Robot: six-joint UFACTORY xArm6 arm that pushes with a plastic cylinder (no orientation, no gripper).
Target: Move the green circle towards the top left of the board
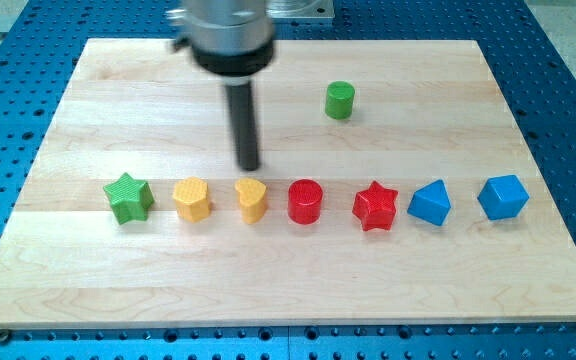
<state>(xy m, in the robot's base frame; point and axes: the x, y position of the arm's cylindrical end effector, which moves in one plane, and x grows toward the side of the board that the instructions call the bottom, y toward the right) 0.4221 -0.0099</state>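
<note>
Resting my tip (250,166) on the counter (98,110) just above the yellow heart (252,199), not clearly touching it. No jaws on this rod; nothing is grasped. Green circle (339,100) stands alone toward the counter's top edge, right of centre, well apart from the tip. Row along the middle, left to right: green star (128,196), yellow hexagon (192,198), yellow heart, red cylinder (305,201), red star (375,206), blue triangle (429,203), blue cube (502,197). Nothing lies between circle and top left corner except the rod.

Upright dark rod under grey mount, my tip (250,166) on board, upper middle
</note>
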